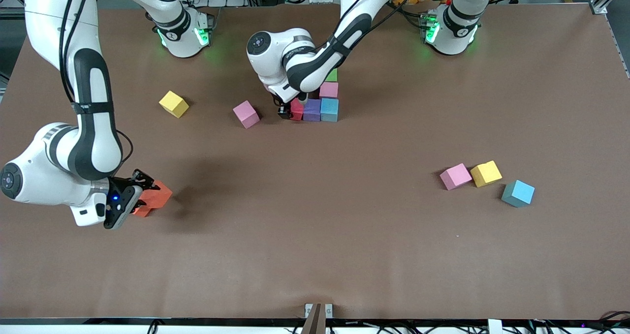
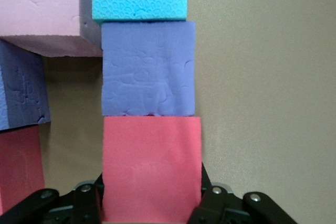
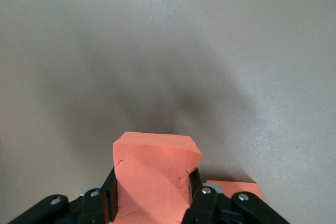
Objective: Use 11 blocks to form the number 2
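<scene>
The right gripper grasps an orange block above the table, over a second orange block. Farther off, the left gripper clasps the red block beside the purple and blue ones of the unfinished 2.

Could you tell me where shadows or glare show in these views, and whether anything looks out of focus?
Front view: a soft dark shadow spreads on the table beside the right tool and its orange block; green lights glow at both bases; no glare. Right wrist view: a diffuse shadow darkens the table above the orange block. Left wrist view: even light, the red block in the left tool is sharp.
</scene>
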Action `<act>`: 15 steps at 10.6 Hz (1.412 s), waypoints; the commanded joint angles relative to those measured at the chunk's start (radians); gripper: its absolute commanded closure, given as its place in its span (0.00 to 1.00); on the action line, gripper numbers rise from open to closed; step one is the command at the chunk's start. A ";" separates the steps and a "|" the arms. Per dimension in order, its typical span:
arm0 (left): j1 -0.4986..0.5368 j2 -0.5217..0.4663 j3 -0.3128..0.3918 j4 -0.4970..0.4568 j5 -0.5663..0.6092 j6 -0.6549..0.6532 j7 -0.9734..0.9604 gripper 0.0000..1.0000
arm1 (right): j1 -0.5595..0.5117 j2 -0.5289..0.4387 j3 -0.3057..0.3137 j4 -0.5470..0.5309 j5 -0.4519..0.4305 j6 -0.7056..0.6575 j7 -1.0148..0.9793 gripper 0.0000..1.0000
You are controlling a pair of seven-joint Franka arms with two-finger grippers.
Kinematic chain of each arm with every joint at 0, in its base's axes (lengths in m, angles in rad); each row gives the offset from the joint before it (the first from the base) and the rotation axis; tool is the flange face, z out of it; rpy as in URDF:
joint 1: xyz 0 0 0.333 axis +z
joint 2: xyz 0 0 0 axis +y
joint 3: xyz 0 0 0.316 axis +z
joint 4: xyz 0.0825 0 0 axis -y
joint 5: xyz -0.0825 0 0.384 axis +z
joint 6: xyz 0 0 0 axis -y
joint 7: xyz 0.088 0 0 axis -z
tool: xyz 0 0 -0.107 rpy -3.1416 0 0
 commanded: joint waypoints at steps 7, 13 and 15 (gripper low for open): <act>0.017 -0.020 0.000 0.004 -0.025 -0.026 -0.098 0.00 | -0.026 0.009 0.020 0.011 0.007 -0.012 -0.007 0.86; 0.017 -0.114 -0.015 0.003 -0.018 -0.101 -0.038 0.00 | 0.041 -0.013 0.018 0.016 0.003 -0.042 0.180 0.87; 0.023 -0.164 -0.019 0.001 -0.029 -0.153 0.034 0.00 | 0.082 -0.034 0.015 0.014 -0.005 -0.093 0.348 0.87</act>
